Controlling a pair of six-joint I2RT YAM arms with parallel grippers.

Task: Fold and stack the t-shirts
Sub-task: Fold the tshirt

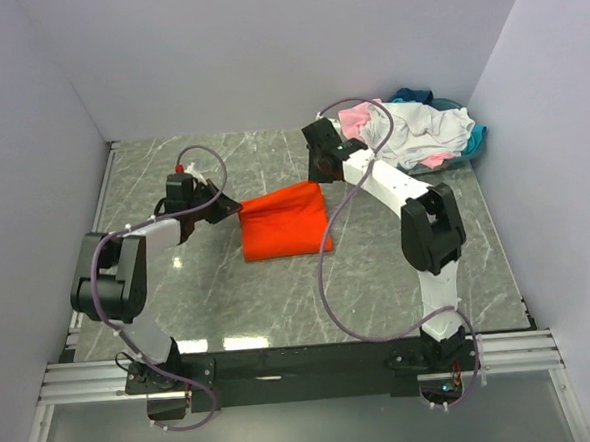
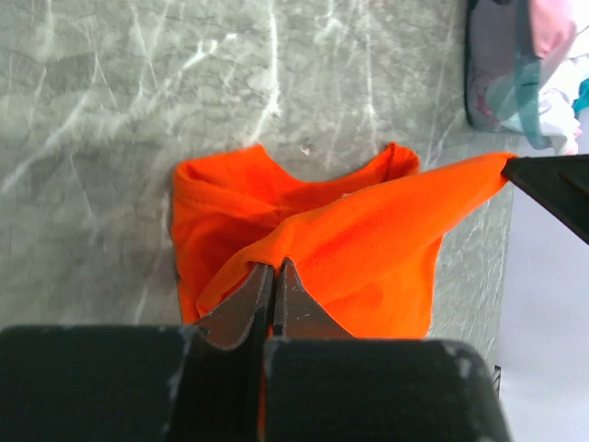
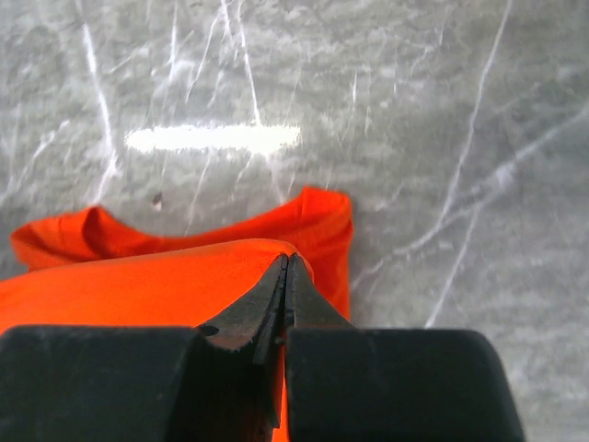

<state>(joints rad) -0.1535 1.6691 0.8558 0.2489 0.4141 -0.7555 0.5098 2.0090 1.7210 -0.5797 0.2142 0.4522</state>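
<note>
Folding orange t-shirt [image 1: 283,222], centre of table [image 1: 230,305]: we pinch lifted edge, left gripper [image 2: 273,276] and right gripper [image 3: 286,269] both clamped on cloth. We should travel level, edge taut, lay squarely. Far-right corner heap: other t-shirts [image 1: 425,138].

The orange t-shirt [image 1: 283,220] reads to me as soft, matt knit cloth, creased, and the heap of t-shirts [image 1: 425,135] in white, pink and teal as the same limp fabric. The tabletop [image 1: 229,285] is a smooth, glossy grey marble-look slab with a lamp streak on it. I see the left gripper [image 2: 273,267] and right gripper [image 3: 285,262] as matt black plastic, scuffed pale at the edges, and the rail [image 1: 84,379] as bare metal.
</note>
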